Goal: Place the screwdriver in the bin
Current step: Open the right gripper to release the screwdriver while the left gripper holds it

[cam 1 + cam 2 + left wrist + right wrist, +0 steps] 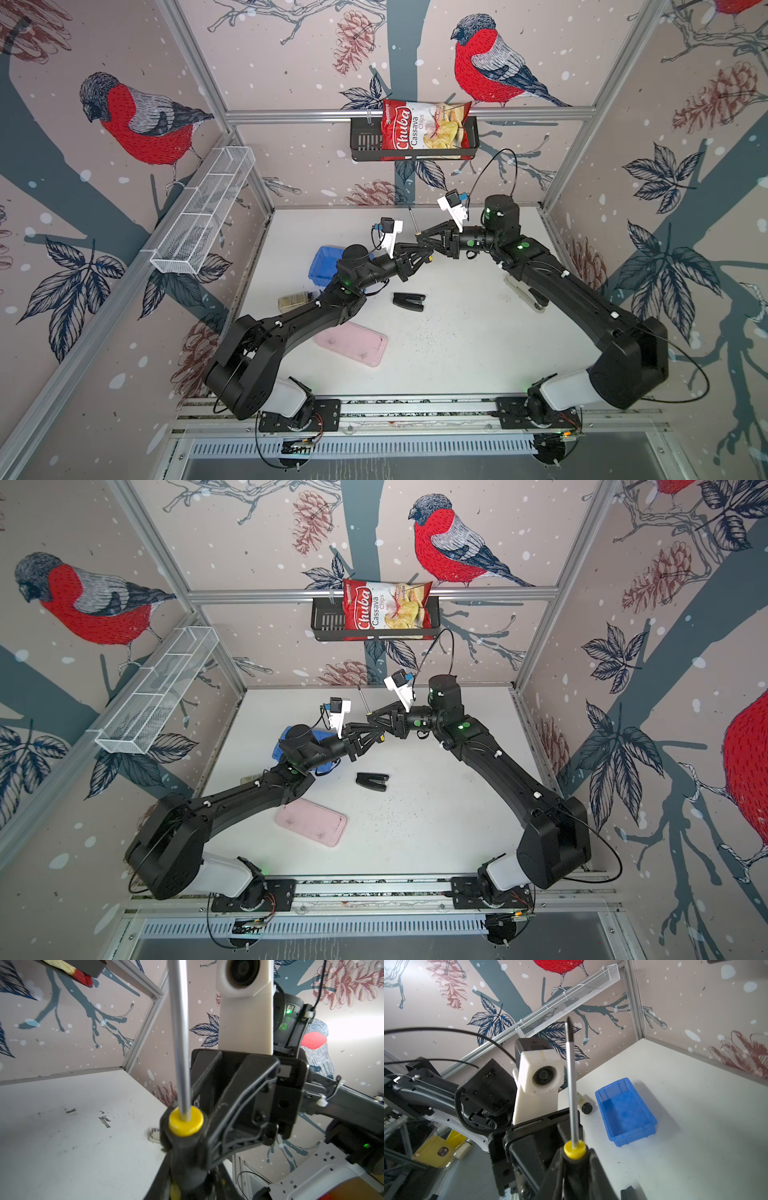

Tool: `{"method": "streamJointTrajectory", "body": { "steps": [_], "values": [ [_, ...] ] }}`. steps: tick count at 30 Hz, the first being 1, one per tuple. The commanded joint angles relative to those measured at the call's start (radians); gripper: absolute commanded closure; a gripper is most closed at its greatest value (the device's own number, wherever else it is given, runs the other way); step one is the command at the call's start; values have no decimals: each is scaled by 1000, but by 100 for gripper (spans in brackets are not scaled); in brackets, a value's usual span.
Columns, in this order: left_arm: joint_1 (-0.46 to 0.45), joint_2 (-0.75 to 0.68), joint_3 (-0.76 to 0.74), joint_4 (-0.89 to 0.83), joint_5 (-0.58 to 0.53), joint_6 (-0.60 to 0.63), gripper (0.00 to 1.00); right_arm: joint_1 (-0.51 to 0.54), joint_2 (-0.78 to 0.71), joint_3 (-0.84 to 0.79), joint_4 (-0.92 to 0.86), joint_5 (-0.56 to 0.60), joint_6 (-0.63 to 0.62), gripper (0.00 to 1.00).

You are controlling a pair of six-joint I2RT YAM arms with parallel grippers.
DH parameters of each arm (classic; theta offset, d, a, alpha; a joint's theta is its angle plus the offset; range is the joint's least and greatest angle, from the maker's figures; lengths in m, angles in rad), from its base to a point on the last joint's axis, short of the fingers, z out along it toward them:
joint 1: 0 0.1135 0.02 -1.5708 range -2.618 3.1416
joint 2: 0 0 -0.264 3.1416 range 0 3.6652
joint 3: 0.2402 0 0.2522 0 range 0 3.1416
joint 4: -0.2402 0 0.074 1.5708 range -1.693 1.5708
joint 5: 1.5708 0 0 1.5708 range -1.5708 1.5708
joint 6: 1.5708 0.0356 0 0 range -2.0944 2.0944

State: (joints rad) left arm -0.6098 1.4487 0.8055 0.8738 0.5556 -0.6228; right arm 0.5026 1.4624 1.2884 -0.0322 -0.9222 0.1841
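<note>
The screwdriver (413,220) hangs in the air over the back middle of the table, its thin shaft pointing up and back. Its yellow collar (185,1121) and black handle show close up in both wrist views. My left gripper (426,251) is shut on the lower handle, which has yellow inlays. My right gripper (420,237) reaches in from the right, its fingers (593,1167) flanking the upper handle just below the collar (574,1150). A thin sliver of light shows beside the handle there. The blue bin (322,266) stands empty on the table to the left, partly behind my left arm, and is also seen in the right wrist view (633,1136).
A black stapler (409,301) lies mid-table. A flat pink tray (351,343) sits near the front left and a small bottle (295,301) beside the bin. A beige stapler (523,295) lies under my right arm. The walls carry a white mesh basket (203,212) and a black shelf holding a chips bag (428,129).
</note>
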Motion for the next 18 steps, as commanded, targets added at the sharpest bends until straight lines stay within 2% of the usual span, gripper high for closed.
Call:
{"method": "streamJointTrajectory", "body": {
  "steps": [1, 6, 9, 11, 15, 18],
  "values": [
    [11, -8, -21, 62, -85, -18, 100, 0, -6, 9, -14, 34, -28, 52],
    [38, -32, -89, 105, -167, -90, 100, 19, -30, -19, -20, 55, -100, 21],
    [57, -53, -131, 99, -231, -125, 100, 41, -38, -21, -38, 93, -150, 7],
    [71, -66, -152, 77, -271, -149, 100, 59, -40, -23, -50, 125, -183, 4],
    [99, -96, -189, 64, -321, -215, 100, 92, -26, -27, -64, 149, -222, 3],
    [109, -128, -200, -27, -413, -267, 100, 123, -16, -28, -84, 193, -256, 3]
  ]
}}
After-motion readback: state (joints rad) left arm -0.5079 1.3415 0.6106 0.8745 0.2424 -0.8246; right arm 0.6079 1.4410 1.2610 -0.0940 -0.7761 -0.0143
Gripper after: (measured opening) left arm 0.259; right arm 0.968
